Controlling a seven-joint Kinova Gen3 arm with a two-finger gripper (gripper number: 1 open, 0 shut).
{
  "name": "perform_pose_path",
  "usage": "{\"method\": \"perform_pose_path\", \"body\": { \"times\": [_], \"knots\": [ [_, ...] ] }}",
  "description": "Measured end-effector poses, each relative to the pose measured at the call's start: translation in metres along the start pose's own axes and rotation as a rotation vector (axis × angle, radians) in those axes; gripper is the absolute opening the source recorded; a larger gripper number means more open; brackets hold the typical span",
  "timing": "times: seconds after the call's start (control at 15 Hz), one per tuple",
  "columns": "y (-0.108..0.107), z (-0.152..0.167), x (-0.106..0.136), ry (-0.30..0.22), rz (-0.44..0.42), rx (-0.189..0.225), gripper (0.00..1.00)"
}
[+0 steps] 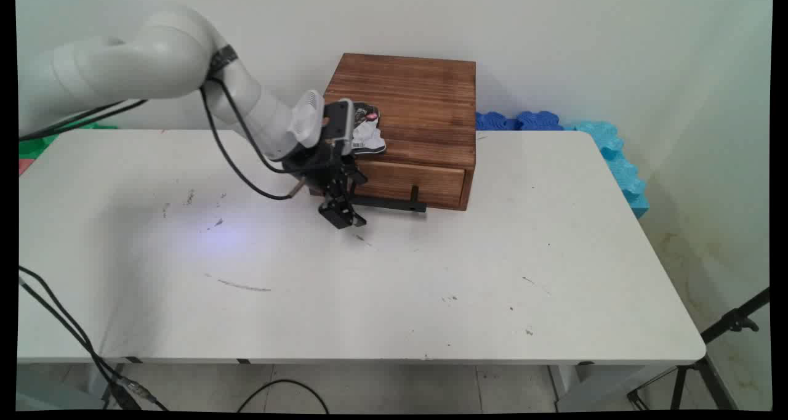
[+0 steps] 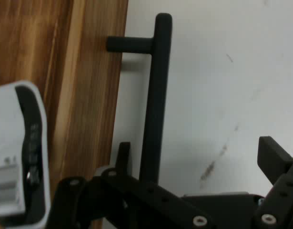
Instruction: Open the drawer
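Claw low over worktop, just before box front. Fingers spread wide, holding nothing; handle runs beside one finger, contact unclear. One wooden box, one drawer, one black bar handle. One white-black packet on box top; print unreadable.

My arm reaches in from the upper left, elbow raised, forearm sloping down toward the wooden drawer box. My wrist angles downward at the box's front left corner. My gripper hangs just above the desk, in front of the box, beside its black handle. My fingers are spread apart, gripping nothing.
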Motion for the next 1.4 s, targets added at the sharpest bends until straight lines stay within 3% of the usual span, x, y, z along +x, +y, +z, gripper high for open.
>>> {"method": "perform_pose_path", "body": {
  "times": [0.67,1.4],
  "knots": [
    [0.000,0.039,0.014,-0.030,0.033,0.010,1.00],
    [0.013,0.054,0.014,-0.054,0.044,-0.002,1.00]
  ]
}}
